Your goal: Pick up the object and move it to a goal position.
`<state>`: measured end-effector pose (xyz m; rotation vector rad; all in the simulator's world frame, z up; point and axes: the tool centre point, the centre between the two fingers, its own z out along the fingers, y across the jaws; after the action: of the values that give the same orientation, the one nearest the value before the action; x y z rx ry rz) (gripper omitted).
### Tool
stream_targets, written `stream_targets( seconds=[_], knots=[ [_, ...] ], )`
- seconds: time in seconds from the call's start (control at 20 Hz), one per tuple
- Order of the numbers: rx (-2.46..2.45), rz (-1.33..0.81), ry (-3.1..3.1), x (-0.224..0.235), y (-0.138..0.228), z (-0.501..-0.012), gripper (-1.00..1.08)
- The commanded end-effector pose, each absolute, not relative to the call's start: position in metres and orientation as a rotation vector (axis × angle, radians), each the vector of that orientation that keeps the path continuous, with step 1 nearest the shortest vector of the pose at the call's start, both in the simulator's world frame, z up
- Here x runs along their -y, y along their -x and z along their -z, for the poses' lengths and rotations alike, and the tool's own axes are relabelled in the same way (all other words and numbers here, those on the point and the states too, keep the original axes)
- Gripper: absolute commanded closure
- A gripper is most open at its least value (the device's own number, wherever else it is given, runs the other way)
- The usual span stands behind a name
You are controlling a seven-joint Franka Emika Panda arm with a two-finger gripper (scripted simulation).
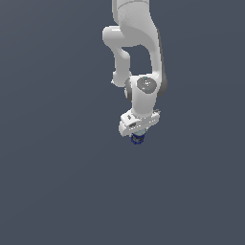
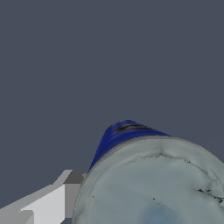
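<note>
The white robot arm (image 1: 139, 57) is reaching down from the top of the exterior view, and its hand is pointing downward near the middle of the picture. The gripper (image 1: 138, 135) is sitting at the lower end of that hand, and the can (image 1: 138, 139) is showing as a tiny dark blue shape poking out just beneath it, touching the hand's underside. The can is far smaller than the hand above it. Everything around it is a flat, plain grey-blue surface (image 1: 57, 191), and it is not possible to tell from this view whether the can is resting on that surface or hanging above it.

In the wrist view the can (image 2: 153, 183) is filling much of the picture at very close range. Its pale, whitish-grey top is facing the camera, with a few dark cracks near the rim, and a strip of its dark blue side is showing beyond the top's edge. One white and grey finger (image 2: 48, 203) is lying just beside the can, its grey tip meeting the can's rim. The other finger is not showing, since the can is covering that part of the view.

The jaws are appearing to pinch the can between them, though only one side of the grip is visible.
</note>
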<state>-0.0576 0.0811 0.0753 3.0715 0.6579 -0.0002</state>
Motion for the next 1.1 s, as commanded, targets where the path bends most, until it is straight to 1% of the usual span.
stream_targets(
  seconds=[0.0, 0.25, 0.5, 0.75, 1.05],
  knots=[
    [-0.659, 0.0, -3.072, -0.082, 0.057, -0.074, 1.08],
    [-0.658, 0.0, -3.071, -0.078, 0.058, -0.076, 1.08],
    [-0.658, 0.0, -3.071, -0.06, 0.059, -0.084, 1.08],
    [-0.658, 0.0, -3.072, -0.026, 0.06, -0.097, 1.08],
    [-0.658, 0.0, -3.072, 0.032, 0.061, -0.12, 1.08]
  ],
)
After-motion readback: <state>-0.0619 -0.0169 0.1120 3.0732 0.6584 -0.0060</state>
